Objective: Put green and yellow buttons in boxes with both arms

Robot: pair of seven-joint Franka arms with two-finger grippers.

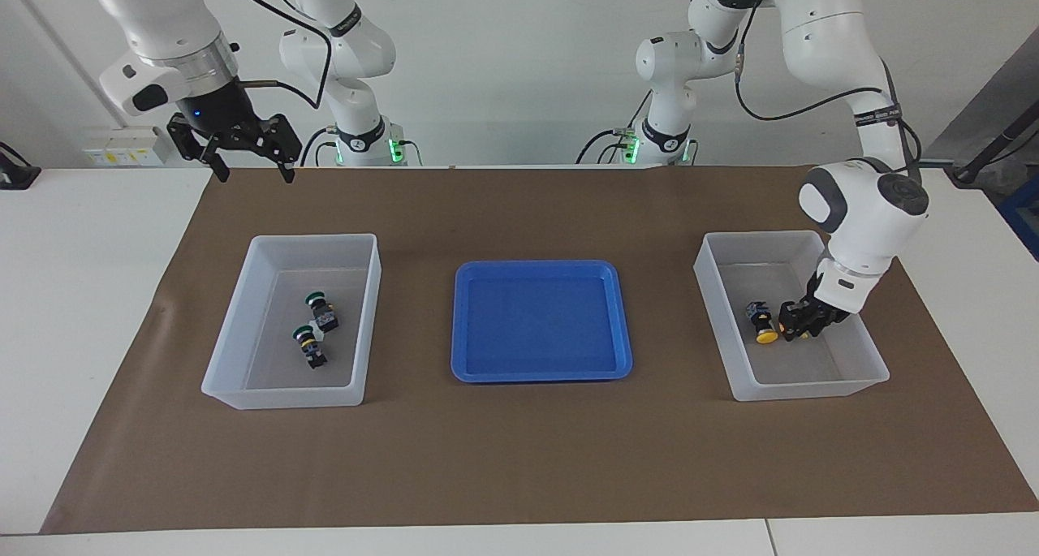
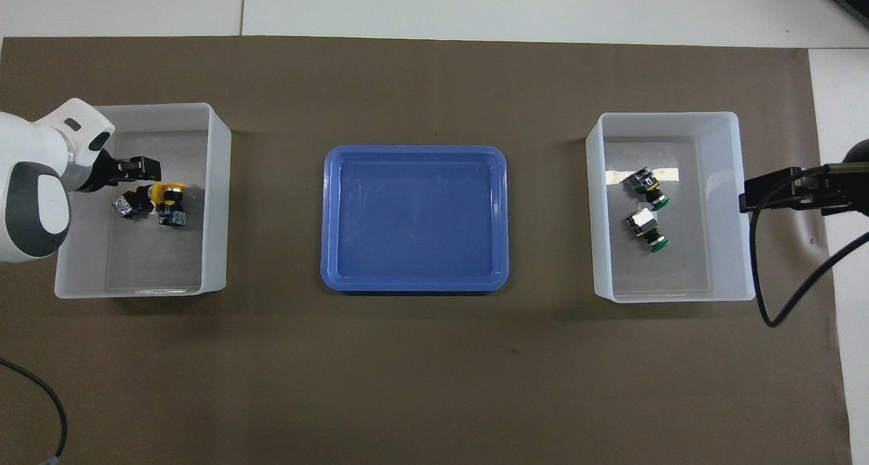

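Two hands, two boxes, five buttons

From across the table we see the left hand (image 1: 802, 319) low in the box (image 1: 868, 361) at the left arm's end, beside one yellow button (image 1: 761, 322); we cannot tell if it is spread or pinching. From above we see two bodies (image 2: 129, 204) there. The right hand (image 1: 243, 146), spread, waits high over the table; green buttons (image 1: 312, 337) lie in the other box (image 1: 243, 394).
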